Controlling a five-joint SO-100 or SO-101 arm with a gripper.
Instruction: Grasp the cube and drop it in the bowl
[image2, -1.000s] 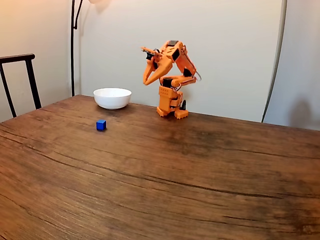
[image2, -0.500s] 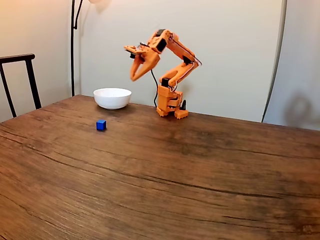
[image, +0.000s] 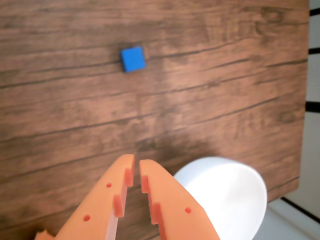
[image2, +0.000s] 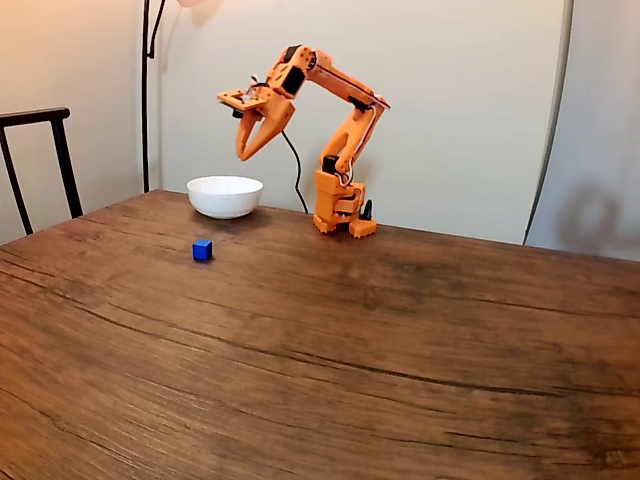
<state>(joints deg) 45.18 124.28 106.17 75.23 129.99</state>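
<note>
High above the rim of the plain round white glossy bowl (image2: 225, 195), the orange two-finger claw (image2: 243, 155) is held pointing downward, its jaws nearly closed with only a thin slit between them in the wrist view (image: 136, 167), and nothing is gripped. On the dark grained wooden counter (image2: 400, 340) the tiny bright-blue cube (image2: 203, 250) is seen lying alone, in front of the bowl and well apart from it in the fixed view; in the wrist view the cube (image: 133, 59) sits far ahead of the fingertips, with the bowl (image: 225, 195) just beside them. The reach toward the cube is judged to be the step in hand. For a clean grasp, the jaws should be spread wider than the cube before descent, the claw carried out over the cube, squared to its flat faces, and lowered until the fingertips straddle it close to the counter.
</note>
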